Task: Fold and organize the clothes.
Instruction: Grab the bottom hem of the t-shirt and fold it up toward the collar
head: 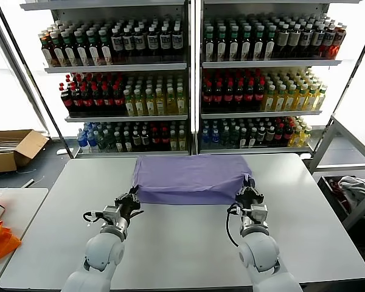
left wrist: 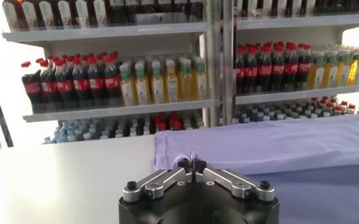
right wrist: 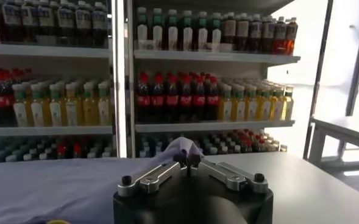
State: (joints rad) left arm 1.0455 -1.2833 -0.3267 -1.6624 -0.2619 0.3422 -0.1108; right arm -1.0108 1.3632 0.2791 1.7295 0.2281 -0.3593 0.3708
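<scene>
The lavender T-shirt (head: pixel 191 177) lies folded as a wide band across the far middle of the white table (head: pixel 182 243); its print is hidden. My left gripper (head: pixel 131 199) is shut on the shirt's near left corner, and a small pinch of fabric shows between its jaws in the left wrist view (left wrist: pixel 191 163). My right gripper (head: pixel 249 191) is shut on the near right corner, where the cloth (right wrist: pixel 178 148) rises in a peak over the closed jaws (right wrist: pixel 186 161). The shirt spreads away from both grippers (left wrist: pixel 270 146).
Shelves of drink bottles (head: pixel 188 79) stand close behind the table. An orange cloth (head: pixel 0 238) lies on a side table at left, a cardboard box (head: pixel 12 149) sits on the floor, and a grey-white cloth pile (head: pixel 356 188) lies at right.
</scene>
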